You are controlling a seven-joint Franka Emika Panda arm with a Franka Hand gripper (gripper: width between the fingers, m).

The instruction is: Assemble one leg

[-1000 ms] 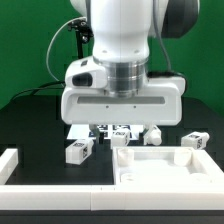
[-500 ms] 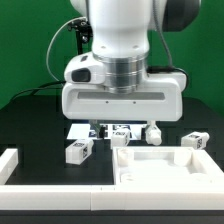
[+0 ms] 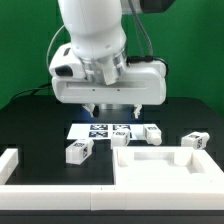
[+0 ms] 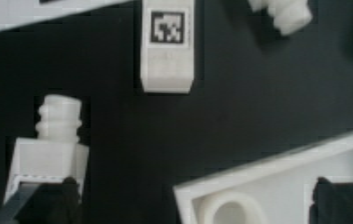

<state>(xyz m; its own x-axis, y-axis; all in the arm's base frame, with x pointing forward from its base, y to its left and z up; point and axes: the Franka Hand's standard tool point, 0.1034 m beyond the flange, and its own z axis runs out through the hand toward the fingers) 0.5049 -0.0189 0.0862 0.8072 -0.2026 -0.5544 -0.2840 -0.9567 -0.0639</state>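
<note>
The panel (image 3: 165, 168) lies nearest. A leg (image 3: 80, 151) lies loose on the worktop (image 3: 35, 125) at its nine o'clock. Farther back the claw (image 3: 113, 112) hangs spread wide, holding nothing. I think it is choosing a leg. Next it must drop and pinch.

The gripper (image 4: 191, 195) is seen with its jaws set wide apart. A near leg (image 4: 48, 150) lies on the black table (image 4: 244, 110) just beside one finger (image 4: 45, 205), its ribbed end turned away from it. A tagged leg (image 4: 169, 50) is laid farther ahead, between the two fingers' lines. A panel (image 4: 288, 180) with a round hole (image 4: 235, 208) is seen at the other finger (image 4: 338, 195).
</note>
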